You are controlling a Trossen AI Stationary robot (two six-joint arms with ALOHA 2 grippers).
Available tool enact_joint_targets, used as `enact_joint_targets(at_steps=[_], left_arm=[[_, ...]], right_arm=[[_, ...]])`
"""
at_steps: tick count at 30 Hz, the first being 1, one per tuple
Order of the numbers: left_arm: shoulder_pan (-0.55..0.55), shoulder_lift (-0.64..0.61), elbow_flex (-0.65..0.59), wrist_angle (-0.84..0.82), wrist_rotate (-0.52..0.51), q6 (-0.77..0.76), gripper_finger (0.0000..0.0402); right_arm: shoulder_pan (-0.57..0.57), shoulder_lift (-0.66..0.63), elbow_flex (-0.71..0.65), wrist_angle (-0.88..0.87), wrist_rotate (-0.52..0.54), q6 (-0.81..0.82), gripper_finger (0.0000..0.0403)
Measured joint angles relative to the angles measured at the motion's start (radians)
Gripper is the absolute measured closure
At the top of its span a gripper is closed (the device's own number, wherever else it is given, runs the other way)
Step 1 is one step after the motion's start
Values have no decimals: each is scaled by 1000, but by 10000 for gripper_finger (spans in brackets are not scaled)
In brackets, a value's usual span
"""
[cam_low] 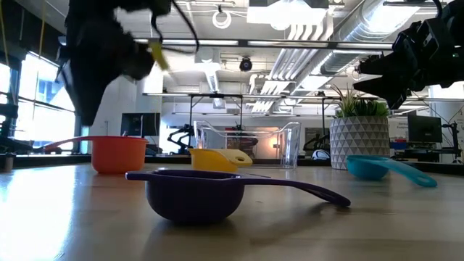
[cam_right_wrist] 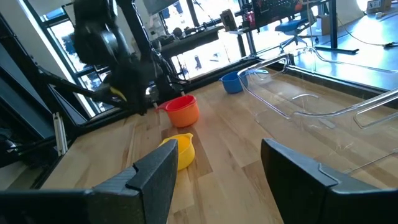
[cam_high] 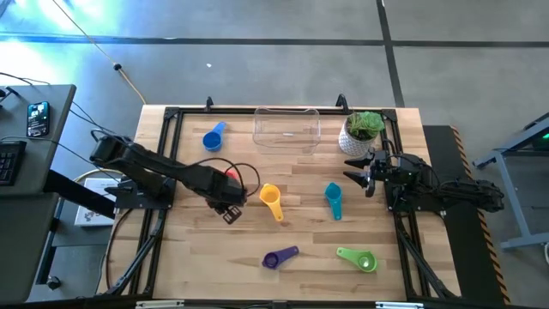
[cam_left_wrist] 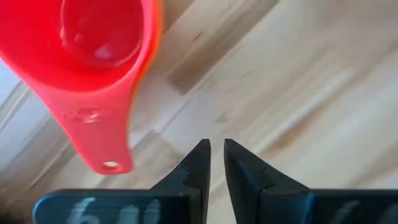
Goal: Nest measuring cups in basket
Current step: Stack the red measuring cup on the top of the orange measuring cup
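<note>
My left gripper point(cam_high: 230, 215) point(cam_left_wrist: 216, 152) hovers over the table's middle left, shut and empty, beside a red cup point(cam_left_wrist: 99, 56) nested in an orange cup point(cam_low: 118, 154) point(cam_right_wrist: 183, 112). The yellow cup point(cam_high: 271, 202), teal cup point(cam_high: 333, 199), purple cup point(cam_high: 280, 257) point(cam_low: 194, 194), green cup point(cam_high: 358, 258) and blue cup point(cam_high: 213, 137) each lie apart on the wood. The clear basket point(cam_high: 286, 127) point(cam_right_wrist: 311, 106) stands at the far edge. My right gripper point(cam_high: 356, 169) point(cam_right_wrist: 217, 168) hangs open above the table's right side, near the teal cup.
A white pot with a green plant point(cam_high: 362, 133) point(cam_low: 358, 141) stands right of the basket, close to my right arm. A black frame point(cam_high: 163, 137) runs along the table's edges. Bare wood lies between the scattered cups.
</note>
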Motion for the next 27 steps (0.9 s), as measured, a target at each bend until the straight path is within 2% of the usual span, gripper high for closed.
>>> enact_joint_targets(at_steps=[8, 15, 22, 27], left_arm=[[1, -172, 55, -4, -55, -30, 367], [2, -325, 58, -29, -154, -77, 367], [3, -406, 58, -273, -284, -182, 367], [26, -421, 58, -422, -296, -237, 367]], right_arm=[[0, 0, 0, 0, 0, 0, 181], [0, 0, 0, 14, 5, 9, 181], [0, 0, 0, 88, 19, 191, 181], [0, 0, 0, 113, 25, 276, 181]])
